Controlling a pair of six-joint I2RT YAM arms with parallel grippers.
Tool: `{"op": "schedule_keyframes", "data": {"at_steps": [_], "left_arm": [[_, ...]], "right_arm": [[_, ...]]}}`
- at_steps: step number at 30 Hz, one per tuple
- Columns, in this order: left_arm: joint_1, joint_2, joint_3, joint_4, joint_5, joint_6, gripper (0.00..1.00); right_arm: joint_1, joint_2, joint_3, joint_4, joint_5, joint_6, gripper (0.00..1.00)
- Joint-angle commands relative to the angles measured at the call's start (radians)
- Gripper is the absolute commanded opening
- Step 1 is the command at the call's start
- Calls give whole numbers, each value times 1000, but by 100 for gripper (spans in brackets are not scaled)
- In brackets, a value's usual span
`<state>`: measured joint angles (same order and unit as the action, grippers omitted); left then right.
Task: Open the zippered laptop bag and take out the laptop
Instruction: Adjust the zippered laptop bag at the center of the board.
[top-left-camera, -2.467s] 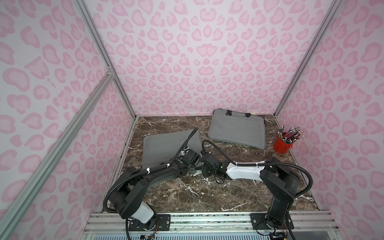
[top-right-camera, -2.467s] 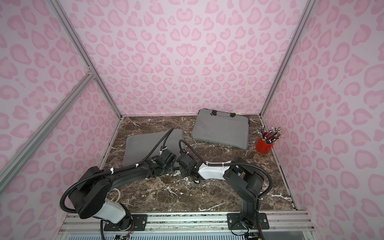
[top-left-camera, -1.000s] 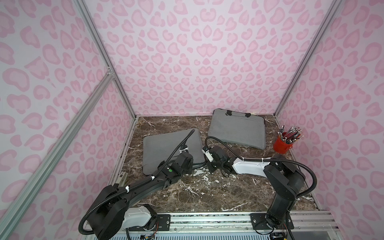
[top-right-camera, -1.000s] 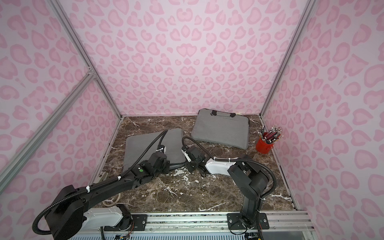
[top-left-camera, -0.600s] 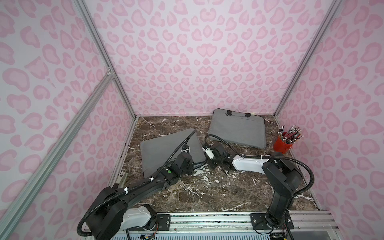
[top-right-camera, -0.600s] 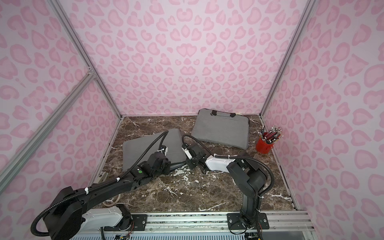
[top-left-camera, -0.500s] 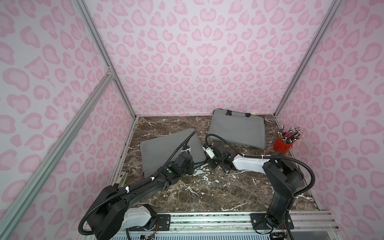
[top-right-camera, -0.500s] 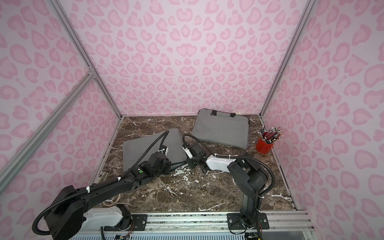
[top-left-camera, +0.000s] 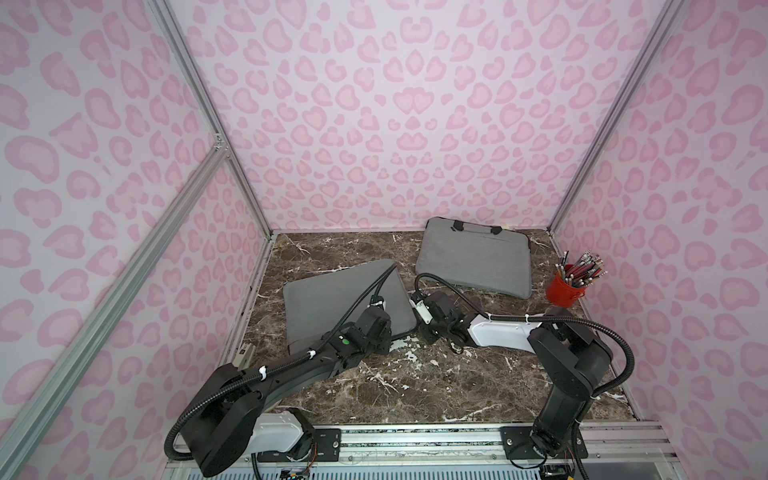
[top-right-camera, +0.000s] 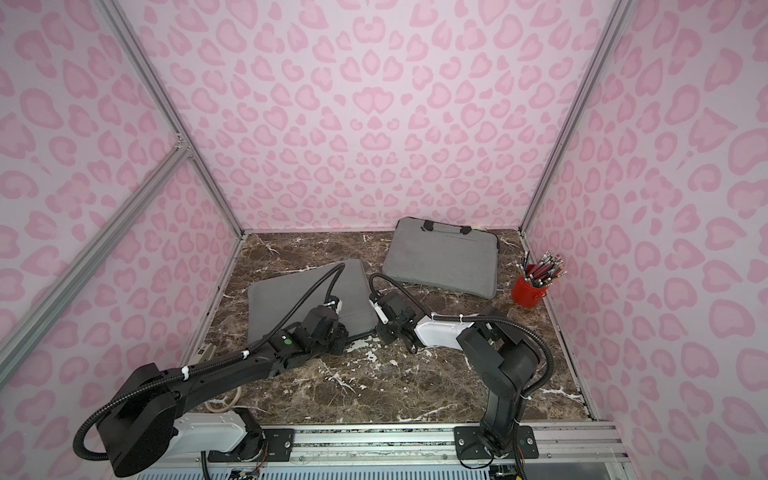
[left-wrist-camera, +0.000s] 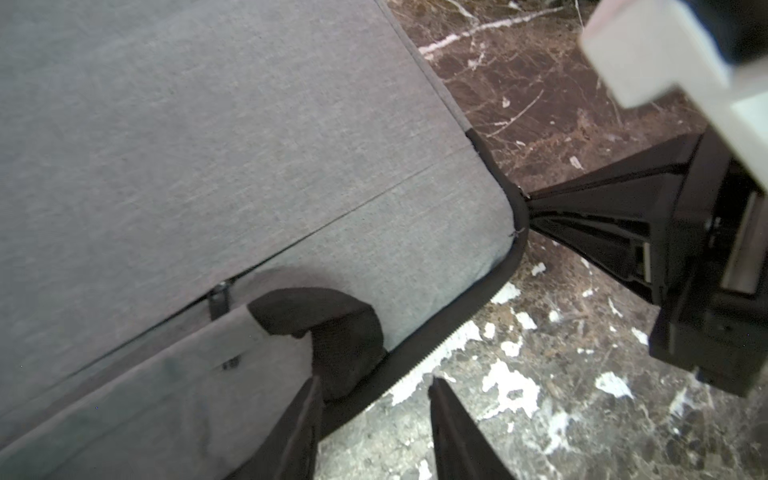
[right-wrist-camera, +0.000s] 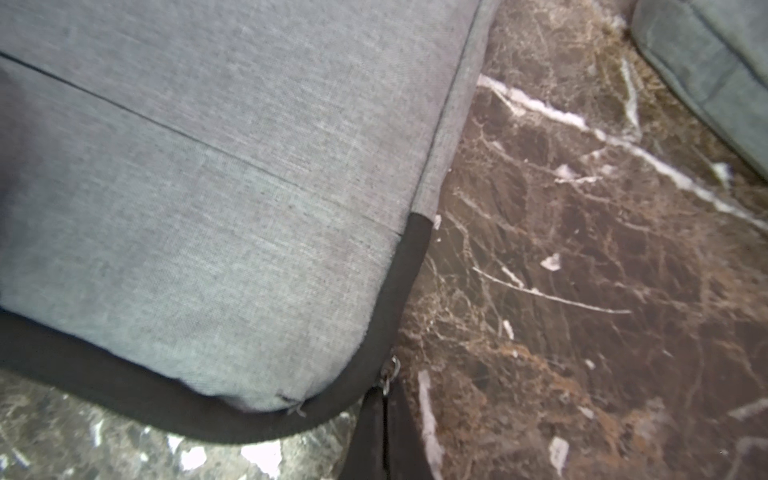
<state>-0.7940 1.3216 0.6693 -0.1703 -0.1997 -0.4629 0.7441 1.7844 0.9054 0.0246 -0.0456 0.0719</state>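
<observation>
The grey zippered laptop bag (top-left-camera: 345, 299) lies flat at the left of the marble table, and the laptop is hidden. My right gripper (right-wrist-camera: 386, 399) is shut on the metal zipper pull (right-wrist-camera: 390, 372) at the bag's near right corner, and shows there in both top views (top-left-camera: 417, 323) (top-right-camera: 376, 326). My left gripper (left-wrist-camera: 374, 395) stands open astride the bag's black zipper edge (left-wrist-camera: 436, 332). One of its fingers (left-wrist-camera: 299, 428) is beside a black handle patch (left-wrist-camera: 332, 328); nothing is between them. It sits at the bag's near edge in a top view (top-left-camera: 384, 336).
A second grey bag (top-left-camera: 473, 257) with black handles lies at the back right. A red cup of pencils (top-left-camera: 565, 289) stands by the right wall. Pink patterned walls close in three sides. Bare marble (top-left-camera: 415, 382) lies toward the front rail.
My left gripper is less open than before. The bag has turned a little. My right gripper has stayed shut at the corner.
</observation>
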Motion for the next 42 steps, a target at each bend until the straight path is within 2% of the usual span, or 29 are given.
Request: {"op": "schedule_keyframes", "data": {"at_steps": [1,3,7,12,18,25,32,33,37,42], "left_arm": [[-51,37,15,60,7,32,46],[-95,66,21,97,-43,85,47],[-113,101,17,192,-70,151,50],[-114,165,21,257,-78,216,63],[-113,219,-2,311,-86,266,64],[-111,306,16,319,-157,273,63],[-109,358,23,319,-192,250,48],[-109,360,23,315,-201,250,43],[-109,350,23,293,-206,244,3],[-109,310,-7,287,-198,241,1]], "right_arm": [[4,0,-9,-1,-18,26,0],[5,-3,-12,1,-26,32,0],[5,-8,-14,2,-42,38,0],[5,-9,-13,3,-56,43,0],[5,-7,-14,5,-84,46,0],[3,-3,-4,3,-109,48,0],[3,-13,-12,3,-112,52,0],[3,-12,-12,2,-111,52,0],[-4,-11,-14,3,-101,59,0],[-27,-14,-20,2,-81,59,0]]}}
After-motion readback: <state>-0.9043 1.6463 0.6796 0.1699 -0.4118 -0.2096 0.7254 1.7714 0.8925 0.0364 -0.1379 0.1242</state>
